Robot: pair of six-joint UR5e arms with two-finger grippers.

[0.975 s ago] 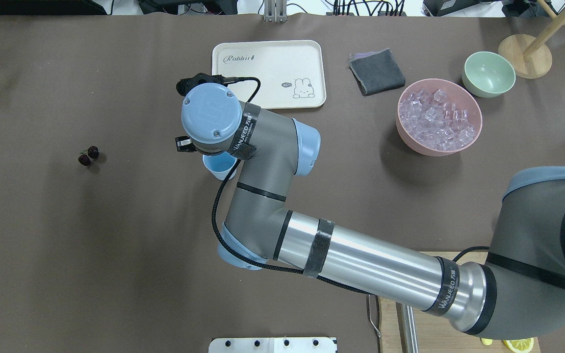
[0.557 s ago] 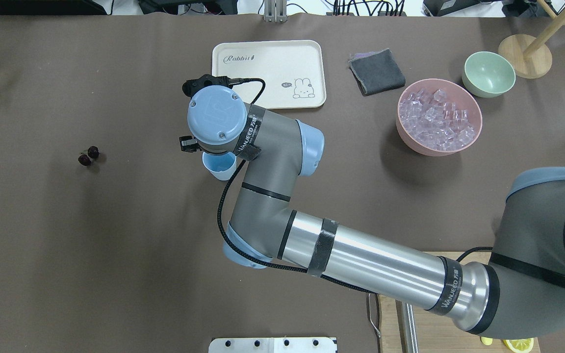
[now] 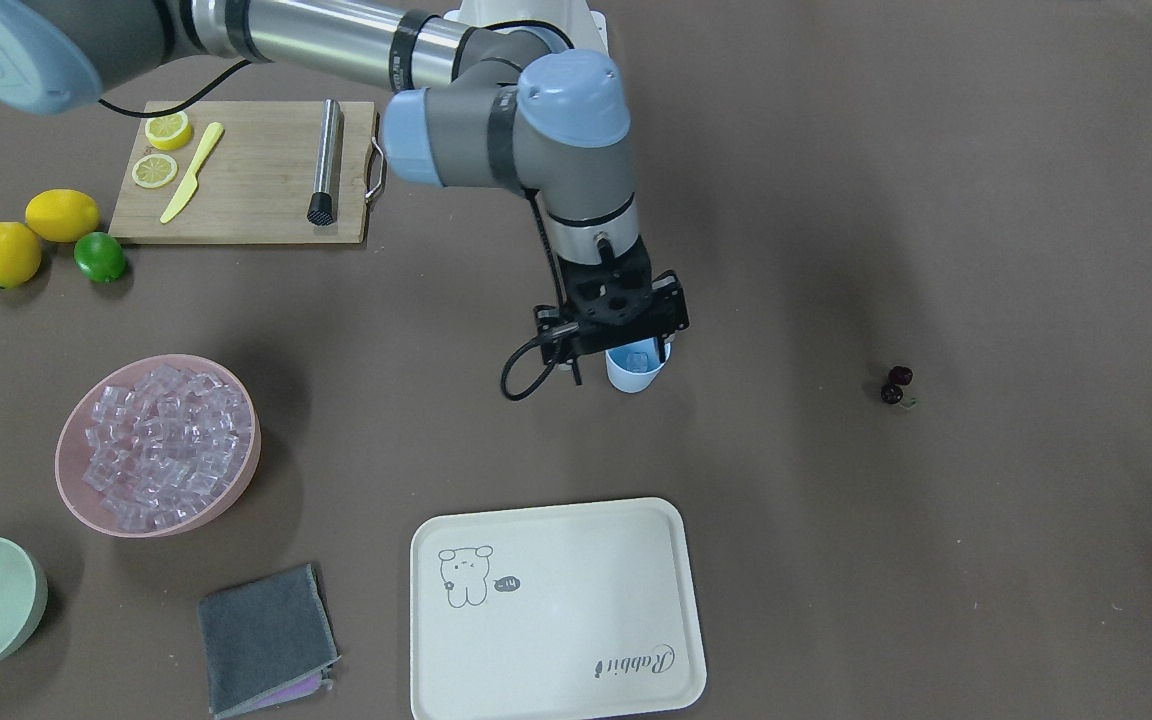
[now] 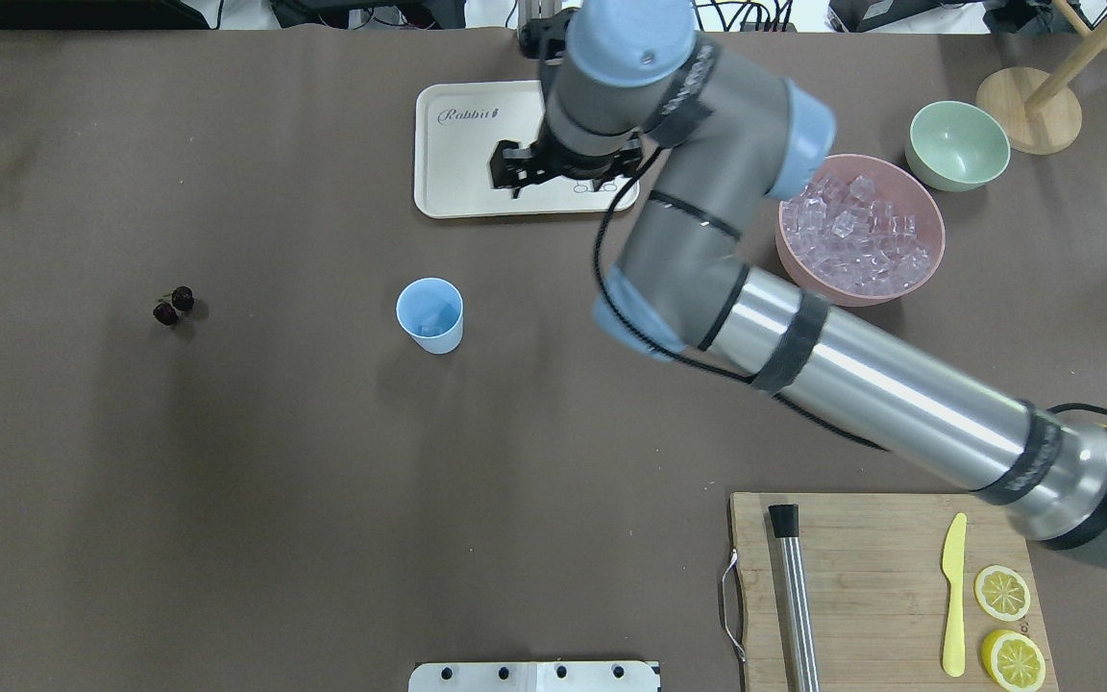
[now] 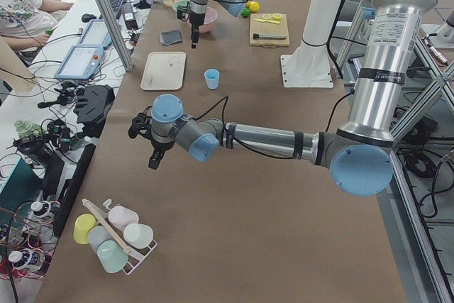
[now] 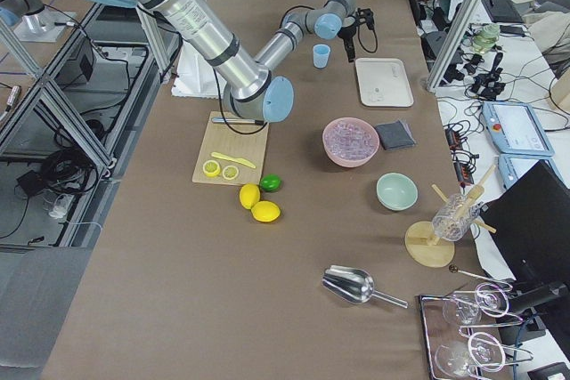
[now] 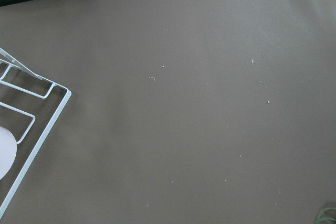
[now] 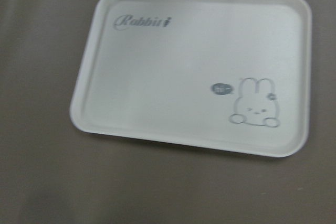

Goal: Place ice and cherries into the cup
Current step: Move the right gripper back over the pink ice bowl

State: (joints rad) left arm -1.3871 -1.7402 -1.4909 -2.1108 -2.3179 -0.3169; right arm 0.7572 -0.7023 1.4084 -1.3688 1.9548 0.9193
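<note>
Currently catalogued: cup (image 4: 430, 315), light blue, upright mid-table (image 4: 323, 481), one cube apparently inside. Ice (image 4: 856, 240) is heaped in the pink bowl (image 4: 936, 252), near the right end effector (image 4: 563, 178) on its right side; that effector is held over the tray (image 4: 477, 187) lettered "Rabbit". Cherries (image 4: 173, 306) are placed well left of the cup, nearer the left end effector (image 5: 152, 155). Finger spacing is fully open for the right one; it cannot be told for the left.
</note>
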